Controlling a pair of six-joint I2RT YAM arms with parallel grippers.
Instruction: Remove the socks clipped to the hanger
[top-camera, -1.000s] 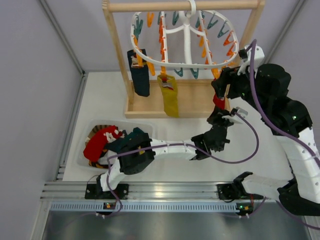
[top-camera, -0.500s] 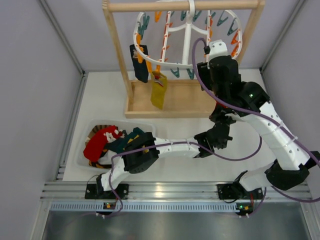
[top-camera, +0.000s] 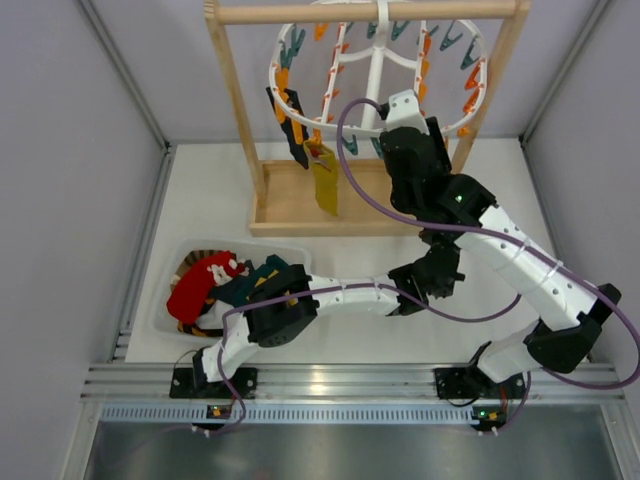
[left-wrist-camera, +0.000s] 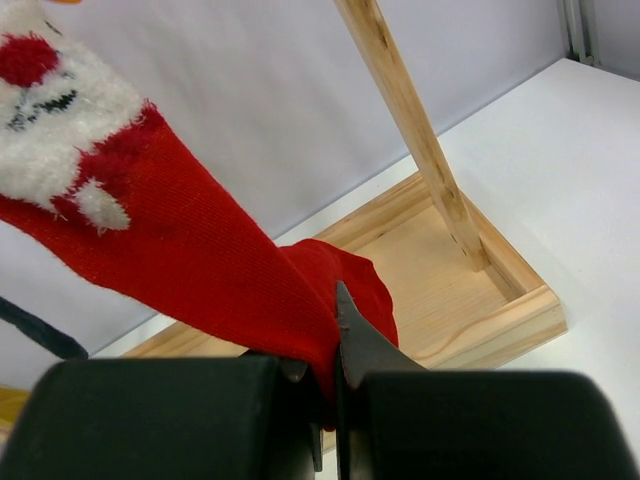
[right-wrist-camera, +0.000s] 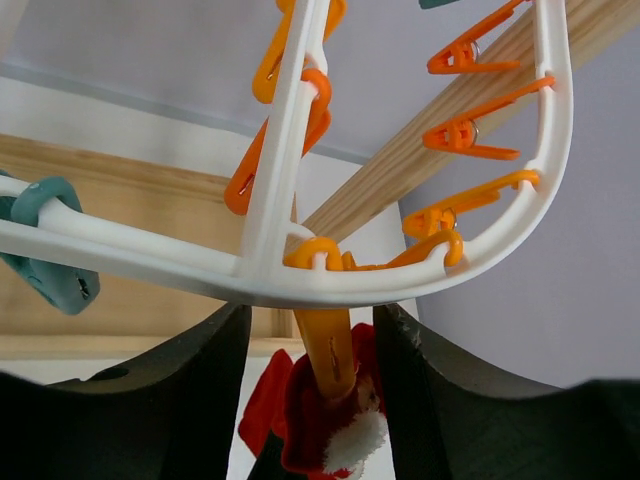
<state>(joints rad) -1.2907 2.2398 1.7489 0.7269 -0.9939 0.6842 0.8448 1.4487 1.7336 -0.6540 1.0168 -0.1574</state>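
1. At the front left, nearest the arm bases, a clear plastic bin (top-camera: 172, 262) sits on the white table (top-camera: 200, 190). It holds a heap of loose socks (top-camera: 225, 283) in red, dark teal and stripes.
2. The left arm lies low across the table, reaching to the right. The left gripper (left-wrist-camera: 330, 350) is clamped tight on the toe end of a red sock (left-wrist-camera: 190, 255). In the wrist view, the sock stretches up and to the left to a fluffy white face with a red nose.
3. The right arm rises from the front right and bends back to the near rim of the hanger (top-camera: 375, 62). The right gripper (right-wrist-camera: 312, 315) has its jaws spread wide, one on each side of an orange clip (right-wrist-camera: 328, 358) and not touching it. That clip hangs from the ring and bites the red sock's red top edge.
4. The hanger is a white oval ring with cross bars, and orange and teal clips dangle from it. It hangs by its centre hook from the top bar of a light wooden rack (top-camera: 237, 110).
5. On the hanger's left side, a navy sock (top-camera: 292, 135) and a mustard yellow sock (top-camera: 325, 182) hang clipped above the rack's wooden base.
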